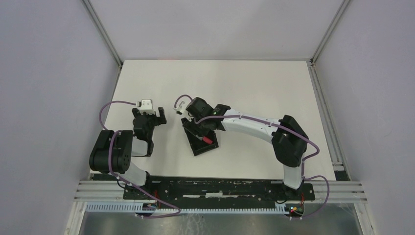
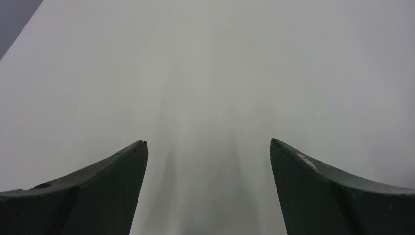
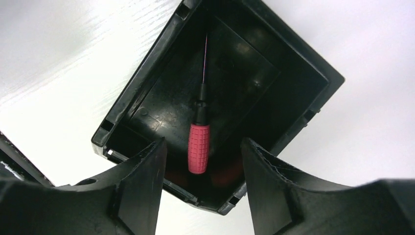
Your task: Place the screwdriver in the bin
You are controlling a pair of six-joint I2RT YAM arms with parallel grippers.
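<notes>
From above, the white, matte surface (image 1: 254, 88) carries the bin (image 1: 198, 151), a small black rectangular plastic tray with low walls, set at a slant. The screwdriver (image 1: 207, 140) lies inside it, showing as a short red stub with a dark shaft. The right tool (image 1: 195, 121) hangs over the bin's far end, and the left tool (image 1: 151, 116) sits well to the left of the bin, apart from it. In the left wrist view, the left tool (image 2: 208, 147) stands wide apart with nothing between its two dark, curved, tapering fingers (image 2: 122, 166); only plain pale surface (image 2: 205, 58) lies beyond. In the right wrist view, the bin's glossy black floor reflects light, and its rim (image 3: 142, 83) has notched corners. The screwdriver (image 3: 199, 147) rests on that floor, with its red handle moulded in a gridded grip, a black collar and a thin needle-like shaft pointing to the far corner. The right tool (image 3: 203, 142) is spread, its matte black fingers (image 3: 142, 181) flanking the handle without touching it.
</notes>
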